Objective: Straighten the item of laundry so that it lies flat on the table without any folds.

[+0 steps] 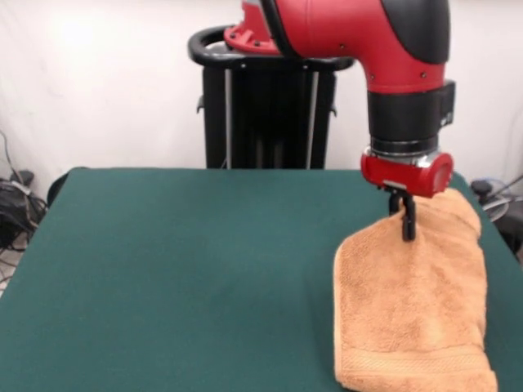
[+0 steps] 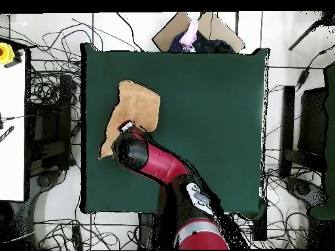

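Because the towel (image 1: 411, 310) lying doubled over near a side edge of the table (image 1: 180, 269) looks soft, light and limp, the gripper (image 1: 406, 230), fingers narrowed at its folded upper layer, should probably pinch a free corner.

Bright even light, washed-out white backdrop, soft focus, faint shadows

The towel (image 2: 135, 108) lies on the green table (image 2: 209, 117), spreading out above and to the right of the gripper (image 2: 125, 125). The gripper's red arm (image 2: 160, 167) runs off below and right of it, covering part of the towel's lower end.
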